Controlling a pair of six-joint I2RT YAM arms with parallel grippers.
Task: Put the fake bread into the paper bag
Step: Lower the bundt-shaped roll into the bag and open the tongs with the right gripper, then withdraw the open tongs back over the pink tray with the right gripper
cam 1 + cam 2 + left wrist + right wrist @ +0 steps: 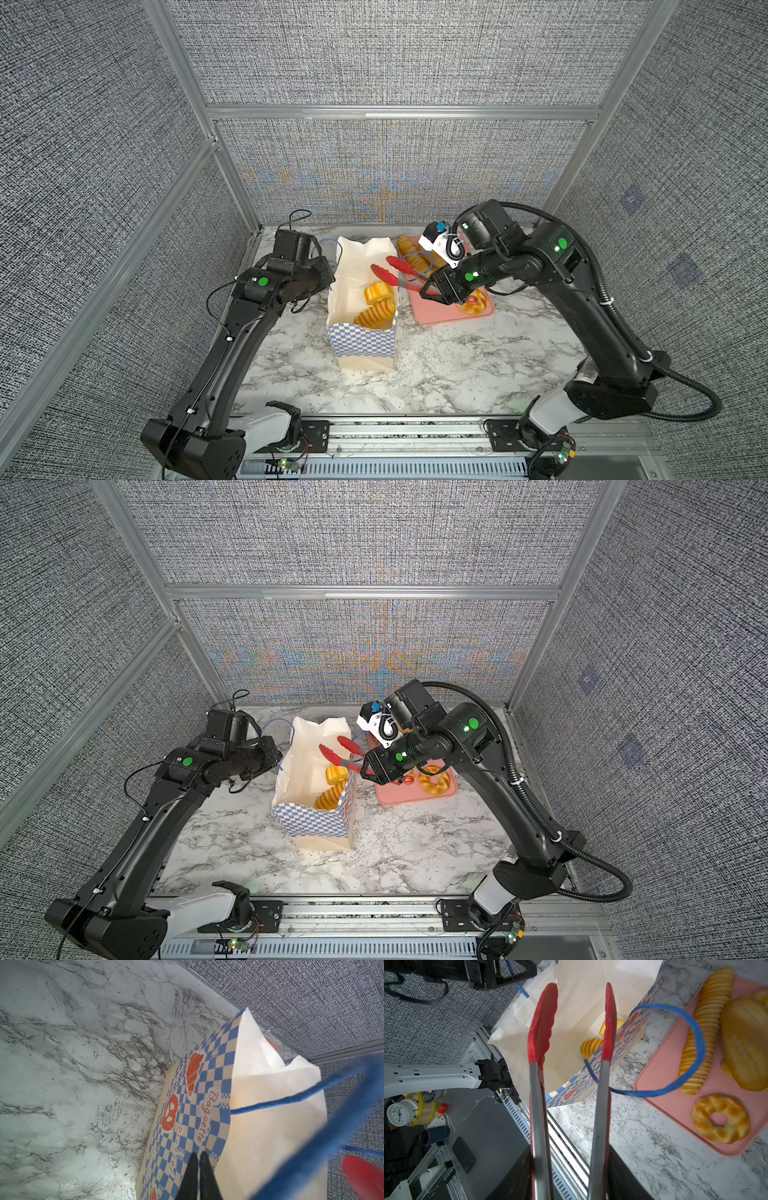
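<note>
The paper bag stands upright and open at the table's middle. Two pieces of fake bread lie inside it: a round bun and a ridged piece. My right gripper is shut on the red tongs. Their tips are spread over the bag's mouth with nothing between them. My left gripper is shut beside the bag's left wall. A blue cord handle loops close past it; nothing shows between the fingertips.
A pink tray lies right of the bag, under my right arm. It carries a ring bun, a long ridged baguette and an oval loaf. Fabric walls close in the back and sides.
</note>
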